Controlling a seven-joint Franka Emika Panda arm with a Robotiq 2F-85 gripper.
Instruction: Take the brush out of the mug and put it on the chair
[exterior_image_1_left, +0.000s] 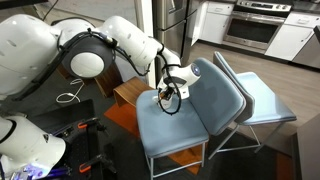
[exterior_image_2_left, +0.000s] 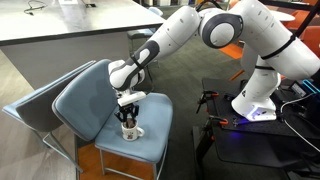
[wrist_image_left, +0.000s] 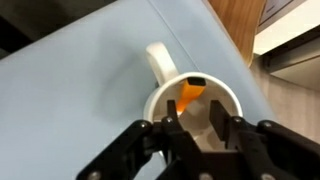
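Observation:
The white mug (wrist_image_left: 170, 98) stands on the seat of the blue-grey chair (wrist_image_left: 80, 90), handle pointing away from me in the wrist view. The brush (wrist_image_left: 190, 93) leans inside the mug, and only its orange handle shows at the far rim. My gripper (wrist_image_left: 193, 125) is open and empty, its two fingertips just above the mug's opening, the brush handle beyond them. In an exterior view the gripper (exterior_image_2_left: 128, 108) hangs straight over the mug (exterior_image_2_left: 133, 131) on the chair seat (exterior_image_2_left: 100, 125). In an exterior view the gripper (exterior_image_1_left: 170, 92) covers the mug over the chair (exterior_image_1_left: 170, 130).
A paler light-blue chair (exterior_image_1_left: 262, 100) stands close behind the blue-grey one and also shows in an exterior view (exterior_image_2_left: 25, 112). A brown wooden stool (exterior_image_1_left: 130, 93) is beside the seat. A counter (exterior_image_2_left: 70, 35) is behind, and the robot base and cables (exterior_image_2_left: 255, 105) are to the side.

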